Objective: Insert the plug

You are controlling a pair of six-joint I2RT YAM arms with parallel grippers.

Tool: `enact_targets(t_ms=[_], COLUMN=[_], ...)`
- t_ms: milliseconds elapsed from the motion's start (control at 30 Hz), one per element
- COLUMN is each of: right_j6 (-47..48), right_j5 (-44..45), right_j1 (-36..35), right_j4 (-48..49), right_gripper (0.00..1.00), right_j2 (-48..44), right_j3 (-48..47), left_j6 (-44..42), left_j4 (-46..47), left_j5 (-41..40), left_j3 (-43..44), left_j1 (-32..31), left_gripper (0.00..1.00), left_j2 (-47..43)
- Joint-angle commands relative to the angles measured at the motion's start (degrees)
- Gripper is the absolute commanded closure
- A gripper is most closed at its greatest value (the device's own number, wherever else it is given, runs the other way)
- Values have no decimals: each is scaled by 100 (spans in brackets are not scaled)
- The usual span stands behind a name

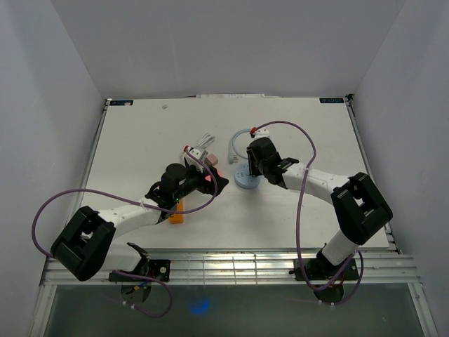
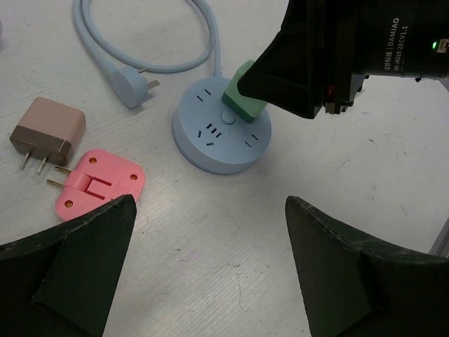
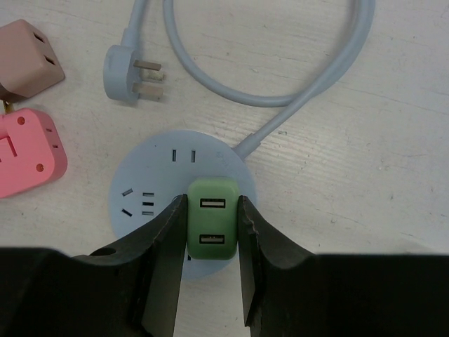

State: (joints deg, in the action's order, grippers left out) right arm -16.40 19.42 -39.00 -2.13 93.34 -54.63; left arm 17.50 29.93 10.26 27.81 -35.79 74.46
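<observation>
A round light-blue power strip (image 3: pixel 151 189) lies mid-table, also in the top view (image 1: pixel 245 182) and left wrist view (image 2: pixel 210 144). A green two-port USB plug (image 3: pixel 212 226) stands on its top face, also seen in the left wrist view (image 2: pixel 243 98). My right gripper (image 3: pixel 210 263) is shut on the green plug, one finger on each side, directly above the strip (image 1: pixel 258 160). My left gripper (image 2: pixel 210 246) is open and empty over bare table, just left of the strip (image 1: pixel 210 184).
A pink adapter (image 2: pixel 98 184) and a brown plug (image 2: pixel 48 130) lie left of the strip. The strip's light-blue cord and its own plug (image 2: pixel 132 84) loop behind it. An orange item (image 1: pixel 176 212) lies under the left arm.
</observation>
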Motion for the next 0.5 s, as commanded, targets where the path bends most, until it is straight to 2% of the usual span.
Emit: enact_targets(t_ms=[0, 467], right_j6=[-302, -434], right_j5=[-448, -290], right_j1=[-160, -257], right_j4=[-1712, -1747], right_gripper=[92, 92], right_j2=[756, 607], right_j3=[497, 410], left_j6=[-1, 70], left_j4=[-31, -93], left_j5=[2, -7], left_j3=[154, 154], left_j1=[28, 98], left_gripper=[2, 2], left_j2=[-98, -133])
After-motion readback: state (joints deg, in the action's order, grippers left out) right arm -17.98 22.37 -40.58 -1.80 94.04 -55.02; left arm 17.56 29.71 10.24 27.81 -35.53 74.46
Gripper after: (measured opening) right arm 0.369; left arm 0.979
